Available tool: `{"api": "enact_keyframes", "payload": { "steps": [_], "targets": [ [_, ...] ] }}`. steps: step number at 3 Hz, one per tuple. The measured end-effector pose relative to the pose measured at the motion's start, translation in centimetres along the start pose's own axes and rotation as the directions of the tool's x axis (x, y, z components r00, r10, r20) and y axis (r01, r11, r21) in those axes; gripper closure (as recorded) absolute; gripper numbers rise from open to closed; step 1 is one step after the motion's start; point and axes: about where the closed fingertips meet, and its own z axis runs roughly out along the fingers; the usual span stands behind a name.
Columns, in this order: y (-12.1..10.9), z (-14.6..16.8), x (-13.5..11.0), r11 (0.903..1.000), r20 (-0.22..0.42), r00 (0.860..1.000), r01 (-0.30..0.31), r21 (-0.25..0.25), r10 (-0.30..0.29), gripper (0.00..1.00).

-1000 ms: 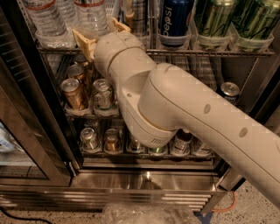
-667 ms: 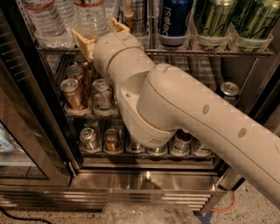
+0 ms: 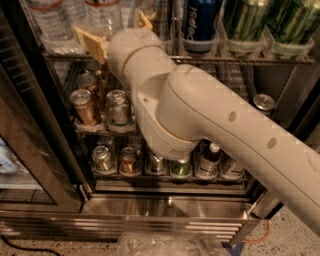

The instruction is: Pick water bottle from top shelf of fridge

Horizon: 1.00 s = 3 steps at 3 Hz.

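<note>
The fridge point(image 3: 170, 212) stands open in front of me. On its top shelf point(image 3: 240, 60), at the left, are clear water bottles point(image 3: 50, 22) with red-edged labels. My gripper point(image 3: 118, 31) reaches up to that shelf's front edge. Its tan fingers point(image 3: 91, 43) are spread open on either side of one water bottle point(image 3: 106, 15), apart from it. My wrist hides that bottle's lower part.
A Pepsi can point(image 3: 200, 22) and green cans point(image 3: 245, 25) stand right of the bottles. Soda cans point(image 3: 85, 106) line the middle rack. More cans and a small dark bottle point(image 3: 209, 160) sit on the lowest rack. The glass door point(image 3: 30, 165) hangs open at the left. My arm crosses the right side.
The gripper has edged slightly up and further in toward the bottles, and its fingers look a little wider apart. Nothing on the shelves has moved.
</note>
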Motion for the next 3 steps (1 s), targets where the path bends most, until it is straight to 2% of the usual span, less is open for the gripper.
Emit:
{"api": "enact_keyframes", "payload": {
  "steps": [1,3],
  "targets": [
    [-0.03,0.05,-0.28,1.0000,0.000,1.000,-0.001,0.001,0.001,0.11],
    [-0.52,0.37,-0.37,0.9999,0.000,1.000,-0.004,0.012,0.004,0.13]
  ]
}}
